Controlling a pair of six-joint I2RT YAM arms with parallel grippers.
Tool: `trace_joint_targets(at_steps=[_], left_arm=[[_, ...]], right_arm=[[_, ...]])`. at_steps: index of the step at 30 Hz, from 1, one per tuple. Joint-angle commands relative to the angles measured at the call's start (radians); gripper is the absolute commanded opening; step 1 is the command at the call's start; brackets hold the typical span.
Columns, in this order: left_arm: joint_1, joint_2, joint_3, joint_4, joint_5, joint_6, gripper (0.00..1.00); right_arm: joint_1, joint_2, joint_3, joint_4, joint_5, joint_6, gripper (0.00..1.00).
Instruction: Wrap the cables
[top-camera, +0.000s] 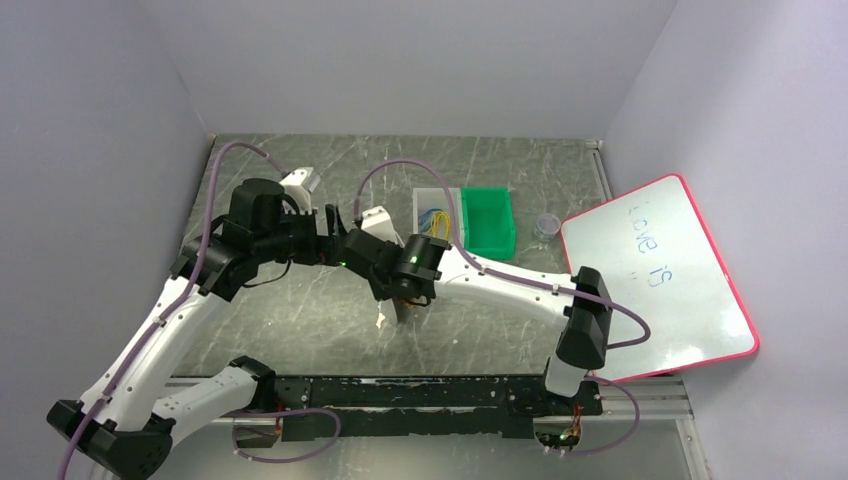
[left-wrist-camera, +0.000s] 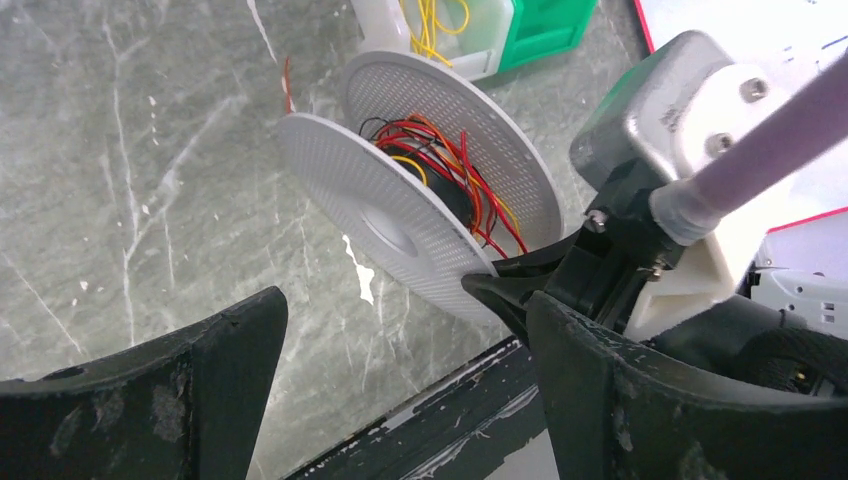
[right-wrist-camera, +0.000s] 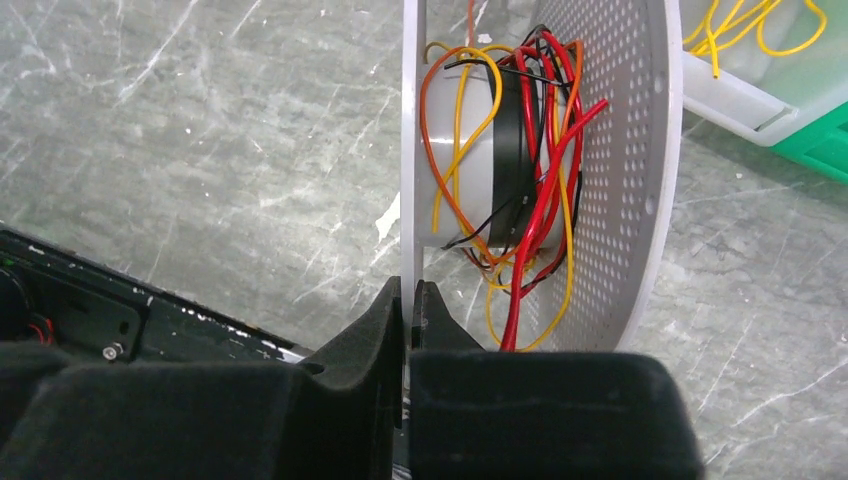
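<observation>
A white perforated spool (right-wrist-camera: 625, 150) stands on edge above the marble table. Red, orange, yellow and black cables (right-wrist-camera: 545, 200) are wound loosely round its grey hub, with loops hanging below. My right gripper (right-wrist-camera: 410, 300) is shut on the spool's thin near flange at its lower rim. In the left wrist view the same spool (left-wrist-camera: 380, 210) and cables (left-wrist-camera: 450, 170) lie just beyond my left gripper (left-wrist-camera: 405, 330). That gripper is open and empty, its fingers wide apart and clear of the spool. From above, both wrists meet mid-table, the right gripper (top-camera: 403, 305) pointing down.
A clear tray (top-camera: 435, 215) with more yellow cables (left-wrist-camera: 440, 25) sits behind the spool, a green bin (top-camera: 487, 222) beside it. A small clear cup (top-camera: 547, 224) and a red-framed whiteboard (top-camera: 660, 280) lie to the right. A black rail (top-camera: 430, 395) runs along the near edge.
</observation>
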Motion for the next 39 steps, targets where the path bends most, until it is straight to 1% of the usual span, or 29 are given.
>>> trace_joint_targets(at_steps=[1,6,7,11,18,25,34,39], left_arm=[[-0.005,0.01,-0.029,0.036,0.059,-0.028,0.93],[-0.005,0.028,-0.039,0.027,0.045,-0.038,0.93],[-0.005,0.032,-0.04,0.027,0.047,-0.039,0.93],[-0.005,0.043,-0.043,0.033,0.057,-0.049,0.93],[-0.005,0.055,-0.041,0.047,0.067,-0.062,0.93],[-0.005,0.104,-0.067,0.121,0.111,-0.086,0.93],[-0.01,0.221,-0.026,0.176,0.138,-0.129,0.93],[-0.028,0.276,-0.002,0.166,0.121,-0.145,0.93]], right_arm=[[0.011,0.018,0.049,0.01,0.06,0.022,0.0],[0.013,0.018,0.031,0.049,0.05,0.026,0.01],[0.012,0.017,0.029,0.055,0.048,0.026,0.03],[0.015,-0.005,0.025,0.068,0.059,0.026,0.17],[0.017,-0.065,0.008,0.096,0.082,0.028,0.3],[0.02,-0.143,-0.018,0.122,0.1,0.031,0.32],[0.02,-0.336,-0.118,0.099,0.232,0.09,0.32],[0.021,-0.405,-0.167,0.074,0.285,0.128,0.33]])
